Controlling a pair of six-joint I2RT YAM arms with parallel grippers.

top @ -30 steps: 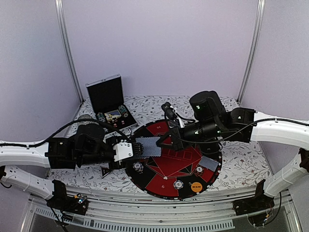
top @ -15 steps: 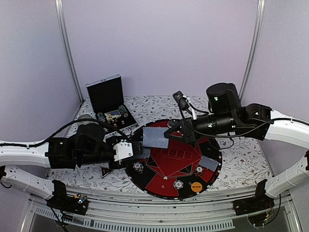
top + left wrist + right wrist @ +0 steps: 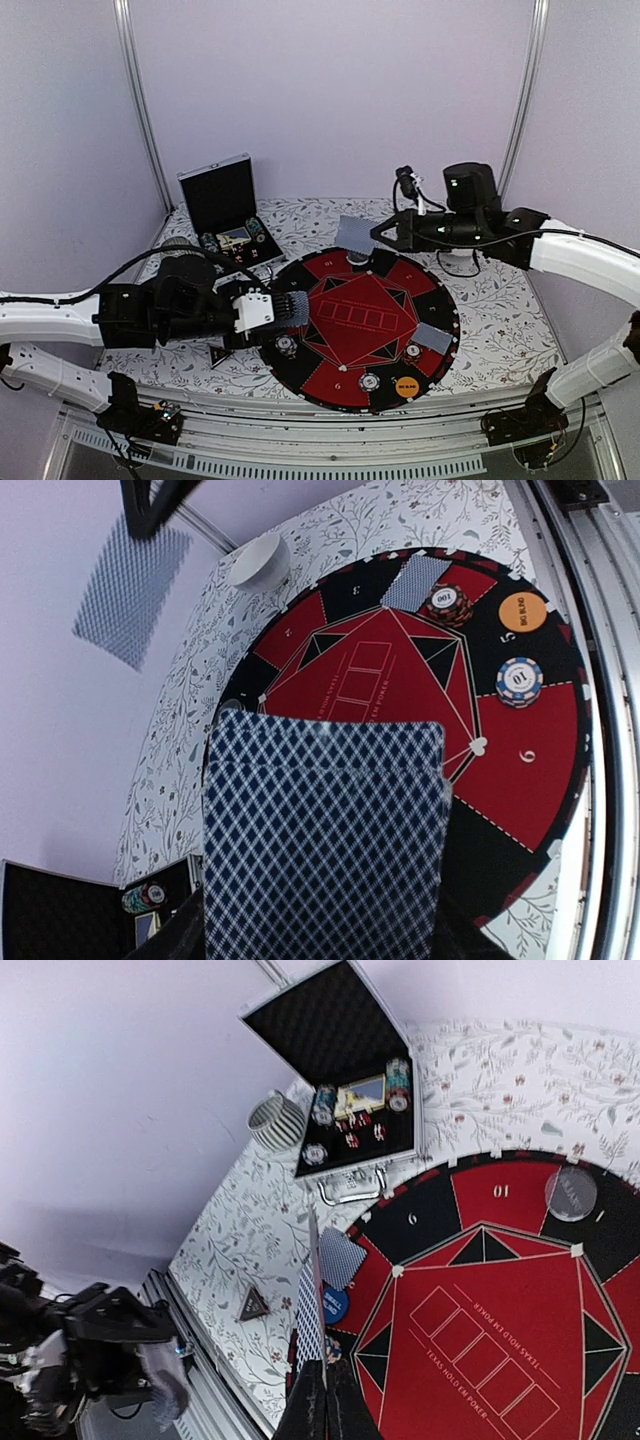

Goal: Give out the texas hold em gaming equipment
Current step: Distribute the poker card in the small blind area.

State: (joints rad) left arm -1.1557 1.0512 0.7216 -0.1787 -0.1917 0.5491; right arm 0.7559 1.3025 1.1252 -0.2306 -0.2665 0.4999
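Note:
My left gripper [image 3: 281, 309] is part open around a deck of grey-blue-backed cards [image 3: 325, 840] and holds it over the left rim of the mat. My right gripper [image 3: 386, 236] is shut on a single card [image 3: 355, 233], held in the air above the mat's far edge. That card shows edge-on in the right wrist view [image 3: 314, 1300]. One card [image 3: 432, 337] lies on the mat's right side. Striped chips [image 3: 286, 346] [image 3: 370, 382] [image 3: 412, 352] and an orange button [image 3: 406, 387] sit along the near rim. A blue button [image 3: 335, 1305] and another card [image 3: 340, 1257] lie at the left rim. The black triangular marker [image 3: 218, 357] lies on the cloth.
The round red-and-black mat [image 3: 360, 300] fills the table's middle. The open silver-edged case [image 3: 222, 205] with more chips stands at the back left. A pale round disc [image 3: 258, 560] sits at the mat's far rim. The floral cloth [image 3: 500, 330] covers the table.
My right gripper has carried one card up off the deck, right and back, from the mat's left side to above its far edge. My left arm has stayed still.

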